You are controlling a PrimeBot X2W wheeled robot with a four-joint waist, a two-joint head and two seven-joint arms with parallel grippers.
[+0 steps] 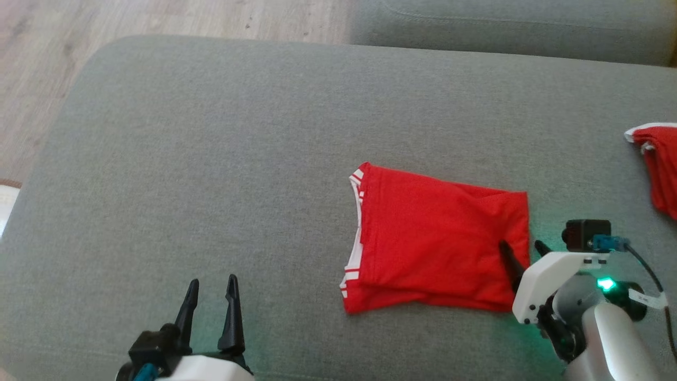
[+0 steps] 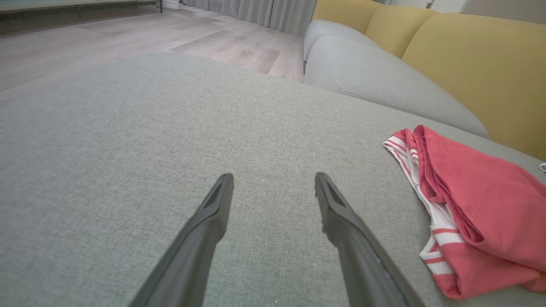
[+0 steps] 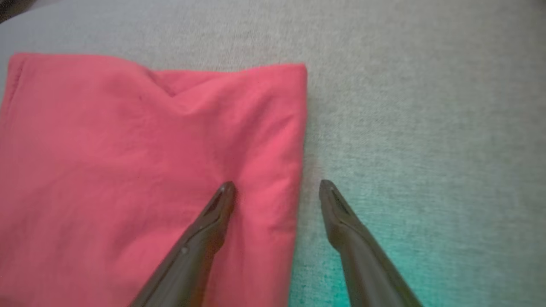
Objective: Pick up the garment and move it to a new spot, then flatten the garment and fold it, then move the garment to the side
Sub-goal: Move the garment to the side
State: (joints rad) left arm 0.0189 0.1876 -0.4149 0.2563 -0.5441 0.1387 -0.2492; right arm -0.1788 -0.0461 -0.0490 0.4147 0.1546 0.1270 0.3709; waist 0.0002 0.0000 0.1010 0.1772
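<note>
The garment (image 1: 433,238) is a red top with white striped trim, folded into a rectangle on the grey cushion (image 1: 211,159). It also lies at the right of the left wrist view (image 2: 477,209) and fills the left half of the right wrist view (image 3: 140,170). My right gripper (image 1: 521,247) is open and straddles the garment's right edge: one finger over the red cloth, the other over bare cushion (image 3: 426,128), as my right gripper (image 3: 277,187) shows from the wrist. My left gripper (image 1: 211,288) is open over bare cushion, well left of the garment; between its fingertips my left gripper (image 2: 273,179) holds nothing.
A second red garment (image 1: 658,164) lies at the cushion's right edge. Wooden floor (image 1: 53,63) lies beyond the cushion's left and far edges. Another grey cushion (image 2: 375,76) and yellow sofa backs (image 2: 482,64) stand behind.
</note>
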